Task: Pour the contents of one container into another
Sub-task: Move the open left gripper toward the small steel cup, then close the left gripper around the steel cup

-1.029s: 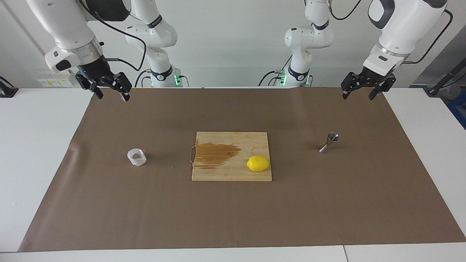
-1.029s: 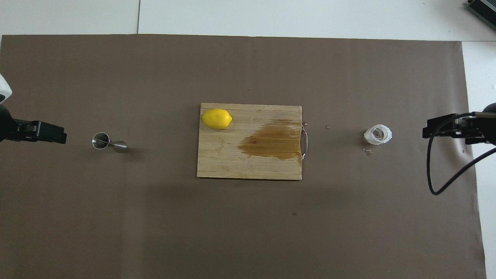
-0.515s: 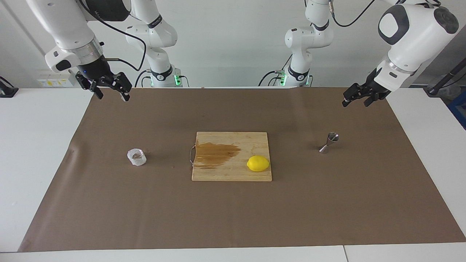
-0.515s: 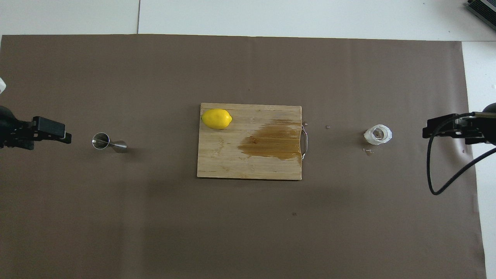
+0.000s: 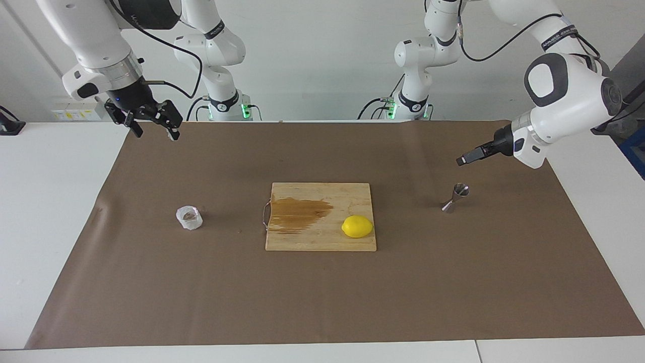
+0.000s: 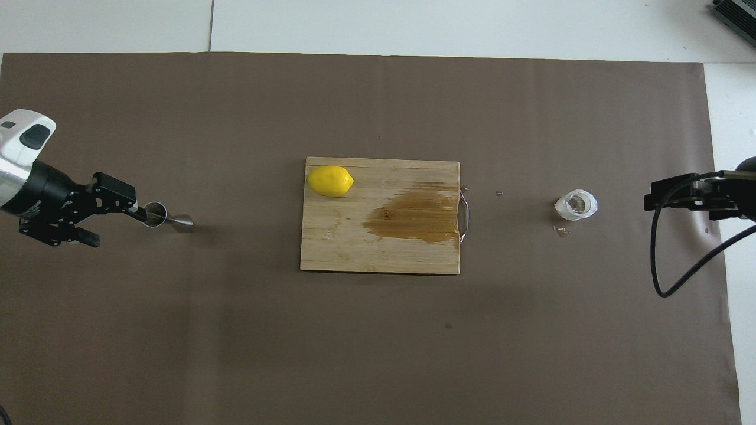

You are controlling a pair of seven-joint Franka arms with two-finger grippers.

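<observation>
While my right arm waits, my left gripper (image 5: pixel 462 161) has swung down over the last second from a high downward-pointing pose to a tilted one, and it now hangs just above the steel jigger (image 5: pixel 455 197), not touching it as far as the facing view shows. It is wide open and holds nothing. My right gripper (image 5: pixel 150 122) hasn't moved, also wide open and empty, parked up over the brown paper's edge on the cup's end of the table (image 5: pixel 50 201). Taking the cutting board (image 5: pixel 322 242) as landmark: the jigger stands upright on the paper off the board toward the left arm's end, well apart from it; the white plastic cup (image 5: pixel 189 218), brownish stuff inside, stands off the board's handle end toward the right arm's end, untouched. A lemon (image 5: pixel 357 226) sits on the board at the corner toward the jigger, and a brown wet stain (image 5: pixel 300 213) covers the handle half. My read: approach to the jigger has just begun, nothing grasped yet, pouring not started; cup pickup still to come.
</observation>
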